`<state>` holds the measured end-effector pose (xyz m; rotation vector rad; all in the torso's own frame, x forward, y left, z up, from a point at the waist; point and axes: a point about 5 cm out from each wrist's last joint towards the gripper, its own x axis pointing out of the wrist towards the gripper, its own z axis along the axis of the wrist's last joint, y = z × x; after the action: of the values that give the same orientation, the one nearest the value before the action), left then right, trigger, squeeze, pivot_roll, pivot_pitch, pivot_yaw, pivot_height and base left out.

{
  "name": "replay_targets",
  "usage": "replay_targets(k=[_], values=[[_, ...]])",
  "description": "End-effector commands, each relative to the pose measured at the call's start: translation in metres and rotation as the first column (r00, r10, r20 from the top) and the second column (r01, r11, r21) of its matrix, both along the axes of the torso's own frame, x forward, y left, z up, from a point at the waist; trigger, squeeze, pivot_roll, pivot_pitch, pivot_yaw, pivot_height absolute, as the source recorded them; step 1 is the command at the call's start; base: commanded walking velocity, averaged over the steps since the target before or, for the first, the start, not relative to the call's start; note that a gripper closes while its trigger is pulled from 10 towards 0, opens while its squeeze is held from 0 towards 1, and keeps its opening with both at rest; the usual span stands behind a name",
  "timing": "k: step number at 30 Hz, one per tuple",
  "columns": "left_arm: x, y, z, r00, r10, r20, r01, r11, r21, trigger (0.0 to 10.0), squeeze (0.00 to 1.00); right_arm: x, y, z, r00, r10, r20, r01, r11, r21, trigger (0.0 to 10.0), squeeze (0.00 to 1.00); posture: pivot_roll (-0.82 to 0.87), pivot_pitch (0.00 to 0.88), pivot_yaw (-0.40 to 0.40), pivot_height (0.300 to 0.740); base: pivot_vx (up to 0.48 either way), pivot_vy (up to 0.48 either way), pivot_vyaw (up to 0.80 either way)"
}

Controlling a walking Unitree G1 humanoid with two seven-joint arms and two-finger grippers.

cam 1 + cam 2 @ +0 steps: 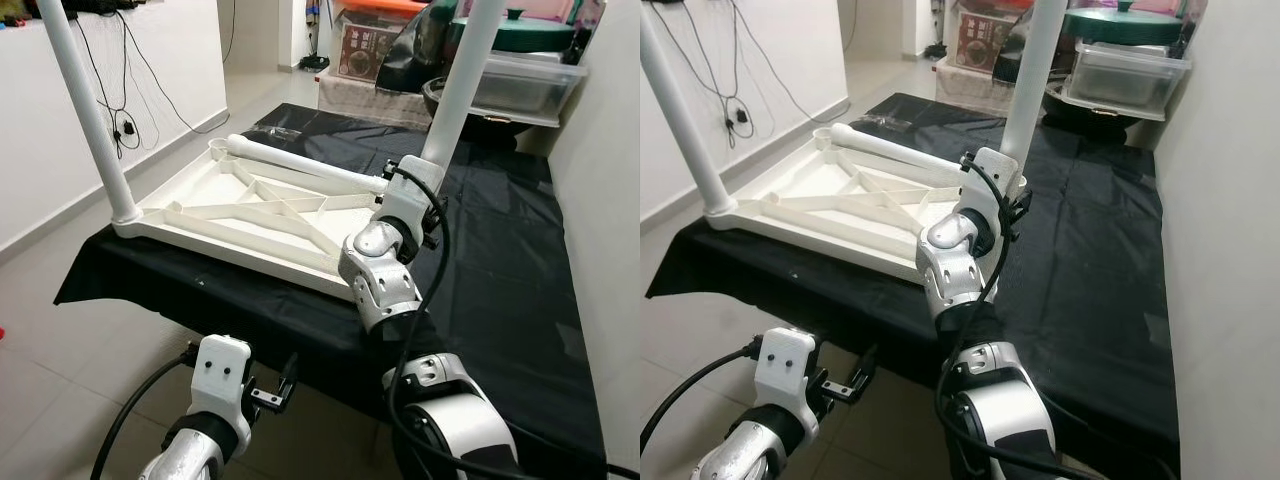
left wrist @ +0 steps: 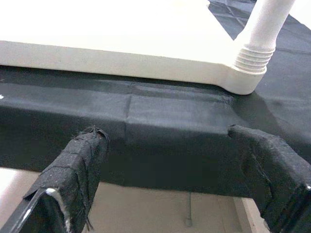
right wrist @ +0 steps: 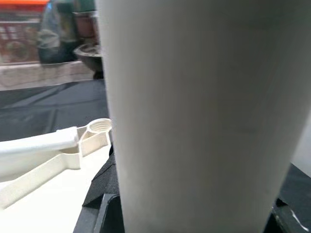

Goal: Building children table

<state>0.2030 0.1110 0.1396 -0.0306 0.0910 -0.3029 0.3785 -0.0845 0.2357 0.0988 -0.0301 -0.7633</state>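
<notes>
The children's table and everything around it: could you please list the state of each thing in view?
Tabletop: upside down on the black cloth.
Near-left leg: screwed in, upright.
Right leg: upright at its corner, right tool around it.
Loose leg: lying across the tabletop.
Far socket: empty.
Left tool: open, in front of the near cloth edge, holding nothing.

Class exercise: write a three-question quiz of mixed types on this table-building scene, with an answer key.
1. True or false: the tabletop lies upside down on the black cloth.
2. How many legs stand upright in its corners? A) one B) two C) four
3. Fill in: the loose leg lies ____ the tabletop.

Key: 1 true. 2 B: one at the left corner, one by the right gripper. 3 across. The left gripper is in front of the near cloth edge, jaws open.
</notes>
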Motion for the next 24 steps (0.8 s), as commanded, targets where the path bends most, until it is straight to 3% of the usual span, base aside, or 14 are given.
replay_targets(k=[1, 10, 12, 15, 17, 18, 20, 21, 22, 23, 24], values=[[0.0, -0.001, -0.004, 1.0, -0.007, -0.014, 0.008, 1.0, 0.008, 10.0, 0.0, -0.003, -0.006, -0.042, 0.984, -0.031, -0.175, 0.045, 0.996, 0.078, 10.0, 0.0, 0.09, 0.095, -0.056, 0.74, 0.0, 0.0, 0.0], [0.003, -0.001, -0.007, 1.0, -0.007, -0.017, 0.007, 1.0, 0.012, 10.0, 0.0, -0.001, 0.002, -0.027, 0.994, -0.001, -0.106, 0.017, 0.989, 0.149, 10.0, 0.0, 0.08, 0.087, -0.055, 0.74, 0.0, 0.0, 0.0], [0.004, -0.001, -0.008, 1.0, -0.008, -0.016, 0.008, 1.0, 0.013, 10.0, 0.0, 0.0, 0.002, -0.01, 0.999, 0.032, -0.02, -0.028, 0.988, 0.153, 10.0, 0.0, 0.08, 0.08, -0.054, 0.74, 0.0, 0.0, 0.0], [0.005, -0.001, -0.008, 1.0, -0.008, -0.015, 0.008, 1.0, 0.014, 10.0, 0.0, 0.001, 0.002, -0.003, 0.999, 0.043, 0.013, -0.044, 0.987, 0.152, 10.0, 0.0, 0.08, 0.08, -0.054, 0.74, 0.0, 0.0, 0.0], [0.007, -0.001, -0.009, 1.0, -0.005, -0.017, 0.005, 1.0, 0.009, 10.0, 0.0, 0.0, -0.002, 0.022, 0.988, 0.074, 0.138, -0.092, 0.988, 0.125, 10.0, 0.0, 0.08, 0.071, -0.056, 0.74, 0.0, 0.0, 0.0], [0.009, -0.001, -0.009, 1.0, -0.001, -0.021, 0.001, 1.0, 0.001, 10.0, 0.0, 0.0, -0.004, 0.035, 0.974, 0.1, 0.205, -0.123, 0.987, 0.101, 10.0, 0.0, 0.07, 0.057, -0.057, 0.74, 0.0, 0.0, 0.0], [0.012, -0.001, -0.01, 1.0, 0.004, -0.027, -0.004, 1.0, -0.008, 10.0, 0.0, -0.003, -0.004, 0.059, 0.91, 0.247, 0.334, -0.268, 0.963, 0.019, 10.0, 0.0, 0.07, 0.053, -0.057, 0.74, 0.0, 0.0, 0.0], [0.015, -0.001, -0.009, 1.0, 0.002, -0.019, -0.002, 1.0, -0.004, 10.0, 0.0, -0.005, 0.0, 0.067, 0.854, 0.35, 0.385, -0.367, 0.93, -0.032, 10.0, 0.0, 0.07, 0.041, -0.053, 0.74, 0.0, 0.0, 0.0], [0.015, -0.001, -0.009, 1.0, 0.002, -0.019, -0.002, 1.0, -0.004, 10.0, 0.0, -0.005, 0.0, 0.067, 0.854, 0.35, 0.385, -0.367, 0.93, -0.032, 10.0, 0.0, 0.07, 0.041, -0.053, 0.74, 0.0, 0.0, 0.0], [0.016, -0.002, -0.008, 1.0, -0.001, -0.012, 0.001, 1.0, 0.002, 10.0, 0.0, -0.007, 0.004, 0.07, 0.806, 0.432, 0.404, -0.442, 0.894, -0.072, 10.0, 0.0, 0.07, 0.038, -0.053, 0.74, 0.0, 0.0, 0.0], [0.019, -0.002, -0.007, 1.0, -0.005, -0.004, 0.005, 1.0, 0.01, 10.0, 1.0, -0.009, 0.008, 0.07, 0.755, 0.514, 0.407, -0.512, 0.85, -0.122, 10.0, 0.0, 0.06, 0.027, -0.052, 0.74, 0.0, 0.0, 0.0]])
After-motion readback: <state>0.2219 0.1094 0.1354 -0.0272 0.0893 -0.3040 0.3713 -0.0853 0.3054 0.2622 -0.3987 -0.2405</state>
